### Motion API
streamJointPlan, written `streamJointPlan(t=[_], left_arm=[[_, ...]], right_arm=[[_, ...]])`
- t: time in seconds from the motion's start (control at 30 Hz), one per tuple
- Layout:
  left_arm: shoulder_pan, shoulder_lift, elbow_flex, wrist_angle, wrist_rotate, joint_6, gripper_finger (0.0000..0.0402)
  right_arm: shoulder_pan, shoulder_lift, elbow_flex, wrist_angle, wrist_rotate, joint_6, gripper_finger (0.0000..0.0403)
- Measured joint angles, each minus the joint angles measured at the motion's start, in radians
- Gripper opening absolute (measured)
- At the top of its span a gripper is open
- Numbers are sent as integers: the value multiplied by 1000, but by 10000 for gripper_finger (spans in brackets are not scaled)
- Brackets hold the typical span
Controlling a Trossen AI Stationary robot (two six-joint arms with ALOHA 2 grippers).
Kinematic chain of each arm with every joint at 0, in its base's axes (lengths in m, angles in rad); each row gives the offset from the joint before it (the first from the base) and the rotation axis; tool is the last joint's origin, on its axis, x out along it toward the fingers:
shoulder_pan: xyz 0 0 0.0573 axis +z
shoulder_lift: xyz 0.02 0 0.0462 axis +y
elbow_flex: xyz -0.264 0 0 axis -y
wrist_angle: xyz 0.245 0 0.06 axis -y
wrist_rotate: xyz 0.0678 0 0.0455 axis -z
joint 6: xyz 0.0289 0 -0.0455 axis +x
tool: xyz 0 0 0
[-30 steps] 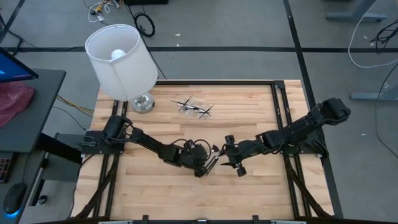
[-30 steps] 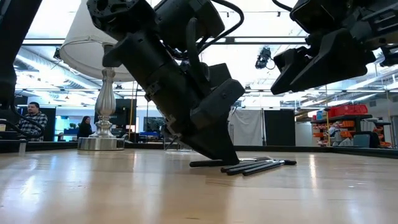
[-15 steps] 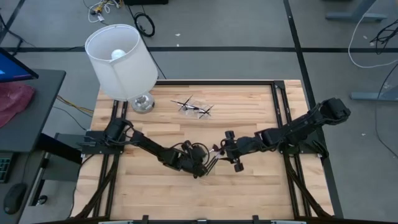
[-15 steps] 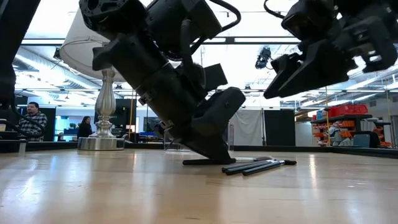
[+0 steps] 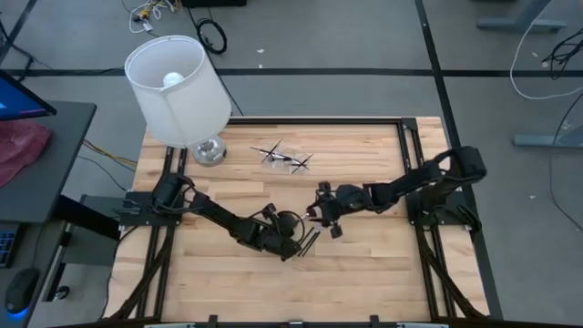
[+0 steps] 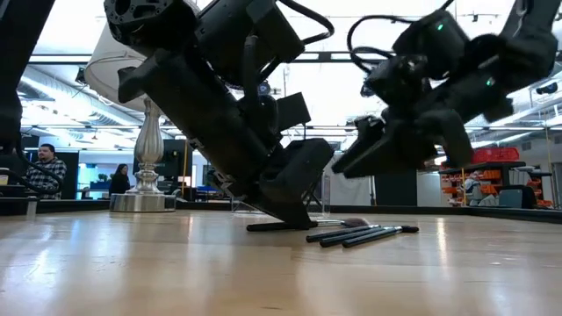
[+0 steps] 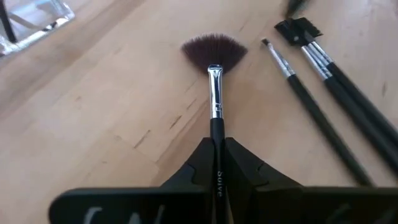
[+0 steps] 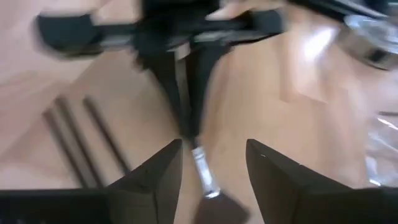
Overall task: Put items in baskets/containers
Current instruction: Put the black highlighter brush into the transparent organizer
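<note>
A fan brush [image 7: 213, 53] with a dark slim handle lies flat on the wooden table, and my left gripper [image 7: 216, 149] [image 5: 293, 244] is shut on its handle. Three more dark brushes [image 7: 329, 93] [image 6: 364, 234] lie side by side next to it. My right gripper [image 5: 319, 217] [image 8: 212, 146] hangs open above the table over the fan brush's bristle end, facing the left gripper and touching nothing. The clear container [image 5: 284, 157] stands toward the far edge with a few brushes sticking out of it. My left gripper pinches the fan brush's handle [image 7: 216, 163] between its two fingers, back from the silver ferrule. The fingers slant down from the table's left side and lie along the handle. The brush lies level on the table [image 6: 272, 226], bristles pointing away from the gripper.
A white-shaded lamp [image 5: 178, 87] on a silver base [image 6: 145, 200] stands at the far left corner. Bare wood lies along the near edge. People sit in the room beyond the table.
My left gripper has shut on the fan brush's handle and drawn it slightly toward the table's left. My right gripper, still open, has moved toward the table's left and far edge and now stands over the brush's bristle end.
</note>
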Motion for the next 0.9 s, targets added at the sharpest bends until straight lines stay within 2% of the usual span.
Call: streamJointPlan(t=[0.07, 0.17, 0.43, 0.73, 0.9], left_arm=[[0, -2, 0, 3, -4, 16, 17], [0, -6, 0, 3, -9, 24, 18], [2, -43, 1, 54, -27, 80, 19], [8, -47, 2, 91, -23, 118, 20], [6, -48, 2, 92, -32, 122, 22]], right_arm=[[-12, 39, 0, 11, -38, -82, 181], [-19, 79, -1, 27, -42, -166, 181], [-67, 165, 5, 153, -75, -178, 181], [-90, 171, 47, 121, -129, -191, 179], [-90, 171, 47, 84, -129, -212, 154]])
